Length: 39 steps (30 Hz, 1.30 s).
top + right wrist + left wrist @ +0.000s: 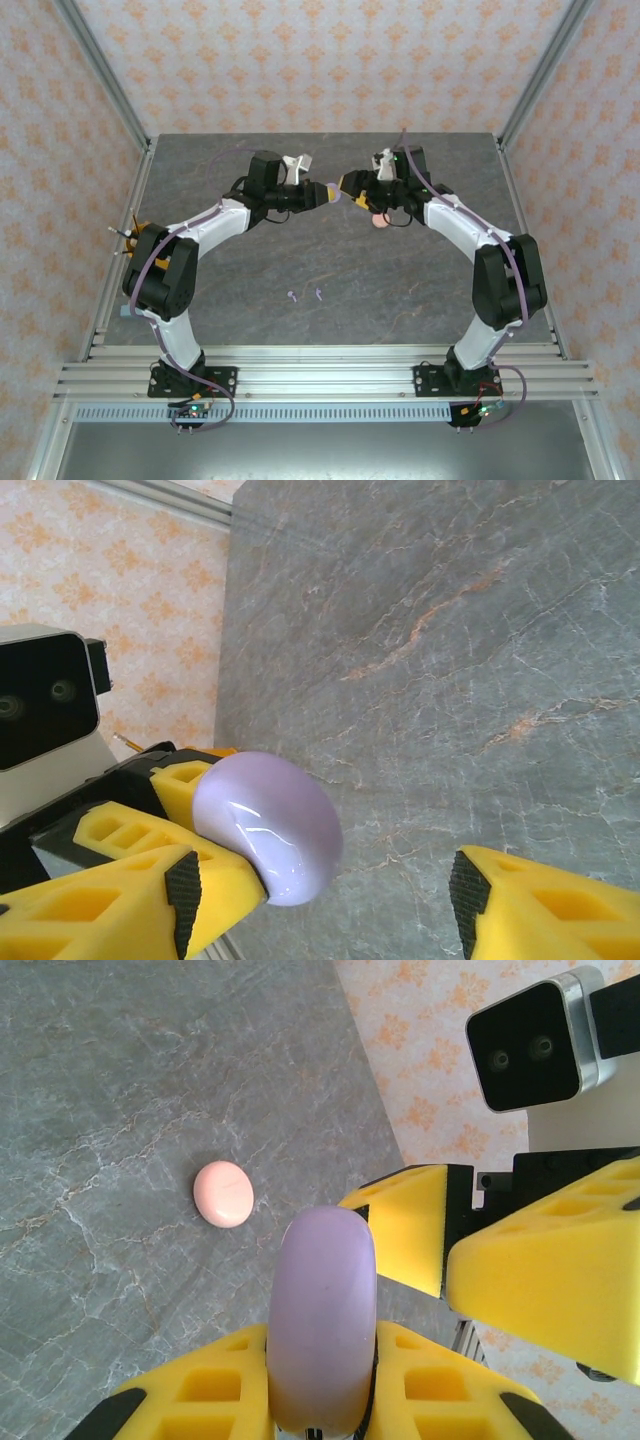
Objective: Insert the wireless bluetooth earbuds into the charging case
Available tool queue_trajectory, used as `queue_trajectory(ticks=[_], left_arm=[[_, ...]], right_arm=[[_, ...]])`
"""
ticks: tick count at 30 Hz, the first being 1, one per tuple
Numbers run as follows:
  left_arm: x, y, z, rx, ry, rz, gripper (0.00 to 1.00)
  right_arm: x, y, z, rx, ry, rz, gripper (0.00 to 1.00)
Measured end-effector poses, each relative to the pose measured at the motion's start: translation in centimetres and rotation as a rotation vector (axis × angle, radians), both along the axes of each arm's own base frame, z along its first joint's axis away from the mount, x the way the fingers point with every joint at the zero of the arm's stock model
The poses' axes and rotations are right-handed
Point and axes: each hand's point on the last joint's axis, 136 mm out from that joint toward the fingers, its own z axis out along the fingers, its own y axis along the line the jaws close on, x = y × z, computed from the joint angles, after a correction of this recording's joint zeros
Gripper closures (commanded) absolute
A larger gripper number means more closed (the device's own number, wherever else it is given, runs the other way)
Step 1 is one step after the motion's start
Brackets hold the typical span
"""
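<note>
2 pale purple earbuds (291,296) lie loose on the table (420,300), side by side, well behind both grippers and back toward the arm bases. Neither is in a case yet. The purple case (322,1290) is up off the table, clamped by the left gripper (322,1360). It looks shut, though I can make out no seam. Directly ahead, the right gripper (320,905) faces it with its jaws spread wide. The case sits at 1 side of that gap, close to 1 pad; whether it touches I cannot tell. A pink case (223,1194) rests on the table below the right gripper.

As I judge it, the main risk is the grip. The purple case is glossy and rounded and held only by its broad faces. A push or twist from the right gripper working at the lid could squirt it out, and it could then fall and roll. The earbuds are tiny, so a slightly off pinch could flick 1 away.
</note>
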Motion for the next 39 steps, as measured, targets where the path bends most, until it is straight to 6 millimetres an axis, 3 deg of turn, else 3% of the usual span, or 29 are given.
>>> queue_trajectory(ticks=[11,17,21,24,30,35,39], left_arm=[[-0.1,0.0,0.7,-0.004,-0.001,-0.005,0.95],[-0.5,0.1,1.2,-0.007,0.007,-0.013,0.95],[-1.0,0.1,2.9,-0.024,-0.03,-0.027,0.96],[-1.1,0.1,4.3,-0.033,-0.062,-0.035,0.96],[-1.3,0.0,5.0,-0.038,-0.082,-0.048,0.96],[-1.6,-0.1,5.2,-0.048,-0.08,-0.066,0.96],[-1.7,-0.3,5.5,-0.061,-0.082,-0.083,0.97]], right_arm=[[-0.1,0.5,-0.6,-0.008,-0.003,0.019,0.37],[1.3,-1.1,-3.2,-0.033,0.04,-0.046,0.4],[2.1,-2.1,-5.6,-0.061,0.091,-0.091,0.41],[2.1,-2.2,-6.0,-0.068,0.101,-0.096,0.41],[1.2,-3.1,-4.7,-0.051,0.085,-0.102,0.41],[0.1,-3.3,-1.0,0.016,0.017,-0.067,0.44],[-0.2,-2.6,0.8,0.07,-0.02,-0.027,0.5]])
